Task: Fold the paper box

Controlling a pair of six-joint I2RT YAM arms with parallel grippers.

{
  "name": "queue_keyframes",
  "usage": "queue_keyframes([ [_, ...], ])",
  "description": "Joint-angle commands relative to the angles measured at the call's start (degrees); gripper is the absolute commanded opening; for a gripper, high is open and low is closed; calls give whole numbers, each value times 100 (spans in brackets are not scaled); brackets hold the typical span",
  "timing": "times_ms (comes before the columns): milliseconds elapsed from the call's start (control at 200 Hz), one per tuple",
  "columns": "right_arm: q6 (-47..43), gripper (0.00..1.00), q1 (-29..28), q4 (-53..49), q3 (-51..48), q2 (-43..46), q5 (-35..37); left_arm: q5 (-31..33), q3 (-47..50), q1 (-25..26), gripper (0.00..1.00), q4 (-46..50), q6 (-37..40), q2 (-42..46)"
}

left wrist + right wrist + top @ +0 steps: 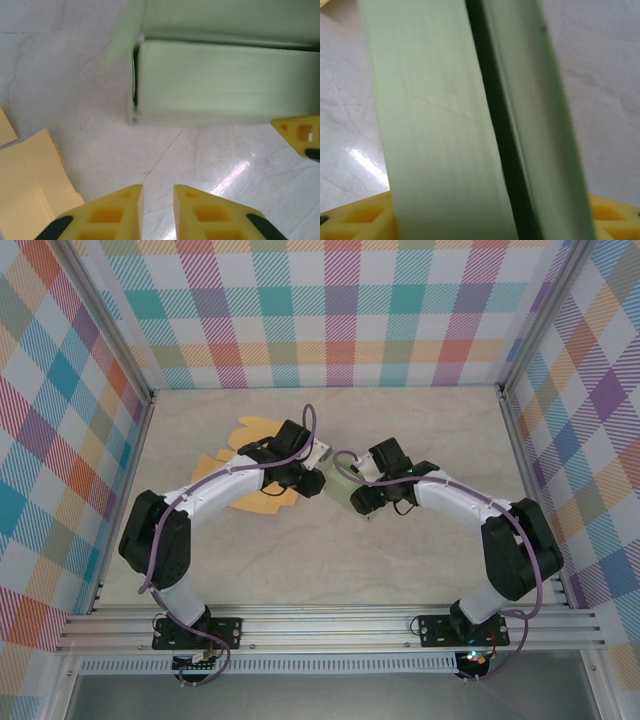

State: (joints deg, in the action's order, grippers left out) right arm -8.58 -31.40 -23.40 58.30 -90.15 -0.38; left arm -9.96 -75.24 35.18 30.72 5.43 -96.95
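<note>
No readable text.
I find no lettering on the paper box [220,82] or anywhere else in view.

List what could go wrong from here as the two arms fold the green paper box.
1. The right gripper pinches the green paper box across its thin walls; a harder squeeze could crease or crush it.
2. The left gripper, slightly open and empty, faces the box's gaping end seam; a push there might buckle the panel instead of tucking it.
3. The yellow sheets lie close beside the left arm, which might sweep them.
</note>
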Motion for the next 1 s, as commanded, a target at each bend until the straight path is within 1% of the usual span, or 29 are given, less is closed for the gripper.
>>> queue_keyframes([
  [0,50,64,37,62,146,50,71,-59,-8,59,34,165,-95,530],
  [55,34,64,37,62,146,50,40,-46,-42,59,35,188,-66,674],
  [140,15,64,37,67,138,55,13,200,-68,50,35,148,20,874],
  [235,-8,64,37,83,130,76,-8,299,-152,9,36,92,423,896],
  [260,-16,63,37,96,129,83,-22,288,-172,-14,44,48,580,873],
  [290,-28,63,37,106,121,85,-47,277,-204,-62,45,-18,732,805],
  [380,-64,62,37,137,98,85,-105,-59,-403,-241,45,-126,1263,495],
  [520,-163,57,37,233,28,85,-296,-686,-800,-412,46,-207,1950,0],
  [630,-287,55,42,291,-11,94,-548,-1021,-1301,-489,47,144,2410,-465],
  [810,-423,51,42,325,-38,110,-834,-1235,-2029,-706,47,721,2677,-1031],
  [995,-473,51,37,329,-47,130,-927,-1567,-2634,-896,48,1124,3029,-1495],
])
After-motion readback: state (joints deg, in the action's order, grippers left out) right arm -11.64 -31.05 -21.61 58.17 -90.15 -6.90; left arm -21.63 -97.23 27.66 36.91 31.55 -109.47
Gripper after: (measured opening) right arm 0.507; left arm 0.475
